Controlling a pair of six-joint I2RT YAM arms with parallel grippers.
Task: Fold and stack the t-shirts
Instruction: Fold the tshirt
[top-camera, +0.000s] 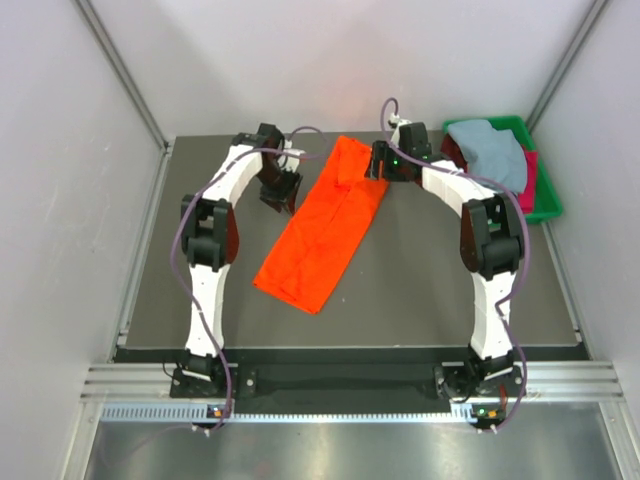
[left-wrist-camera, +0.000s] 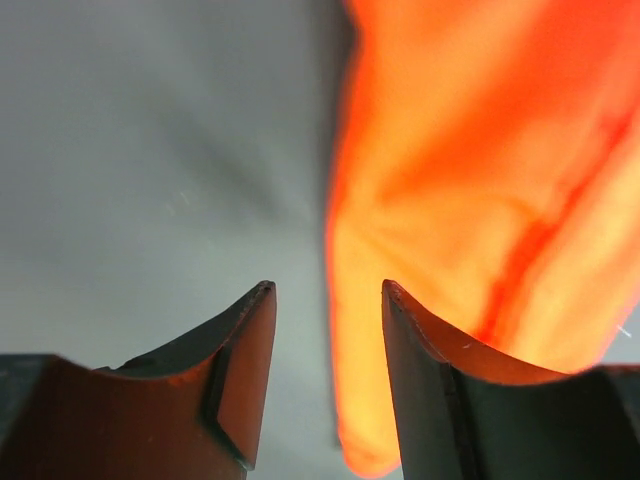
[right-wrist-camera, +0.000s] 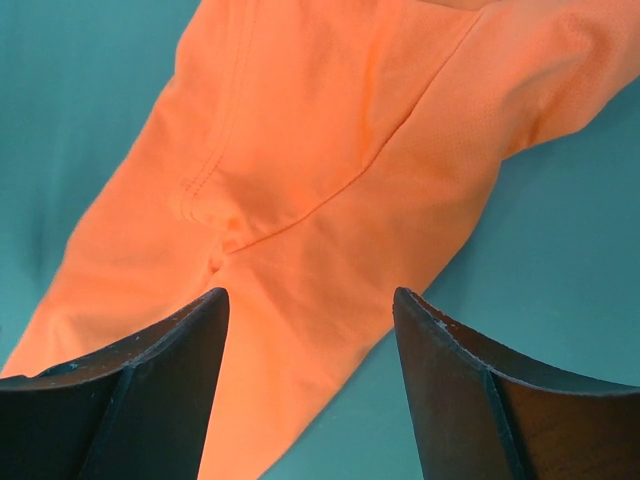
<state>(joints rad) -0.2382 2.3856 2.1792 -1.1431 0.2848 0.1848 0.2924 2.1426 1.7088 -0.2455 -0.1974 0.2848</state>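
Status: bright orange cloth t-shirt (top-camera: 322, 228) lies flat on the dark grey table top (top-camera: 450, 290), folded into a long narrow strip running diagonally, far end toward the back centre, near end toward the left arm's side. Far end has a sleeve flap sticking out toward the right arm. Left gripper (left-wrist-camera: 325, 290) hangs over the strip's left edge near the far end; jaws apart, nothing between them. In the left wrist view the gap sits partly over bare table, partly over the orange cloth on the right-hand finger's side; cloth is blurred there, so no seam detail. Can't tell from any view whether the fingertips touch the table. Right gripper (right-wrist-camera: 310, 295) is over the far right part of the shirt by the sleeve; jaws wide apart, not gripping. Right wrist view shows a sleeve seam and a stitched hem, cloth smooth with one small pucker where the seams meet, and orange cloth fills the gap between the two fingers. Green plastic tray (top-camera: 548, 205) sits at the far right corner of the table, well apart from the orange shirt. In it, a pale grey-blue cloth t-shirt (top-camera: 492, 150) lies bunched on top of a crimson cloth t-shirt (top-camera: 529, 172), both unfolded and crumpled.
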